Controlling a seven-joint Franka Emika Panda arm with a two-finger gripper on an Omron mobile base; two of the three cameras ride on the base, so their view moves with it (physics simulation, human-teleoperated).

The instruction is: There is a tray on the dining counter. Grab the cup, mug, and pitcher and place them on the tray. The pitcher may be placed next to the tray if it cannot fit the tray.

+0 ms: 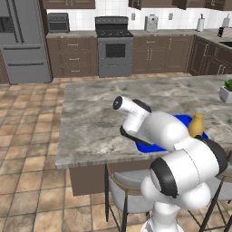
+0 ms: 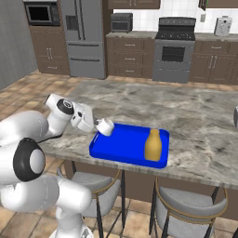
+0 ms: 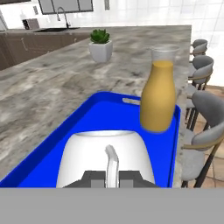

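My gripper (image 2: 98, 124) is pinched tight on the handle of the white mug (image 2: 105, 126), holding it at the near-left end of the blue tray (image 2: 128, 144). In the hand view the mug (image 3: 105, 157) sits just ahead of my fingertips, handle toward me, over the tray floor (image 3: 65, 135); I cannot tell whether its base touches the tray yet.

The yellow pitcher (image 2: 153, 144) stands upright on the tray toward the other end, apart from the mug. The tray lies on the dining counter (image 2: 186, 116), close to its stool-side edge. A potted plant (image 3: 100, 43) stands farther along.

Risks: releasing before the mug is level and down, so it tips or rolls against the rim. Sweeping sideways on withdrawal could knock the pitcher over. A hard push could slide the tray toward the counter edge.
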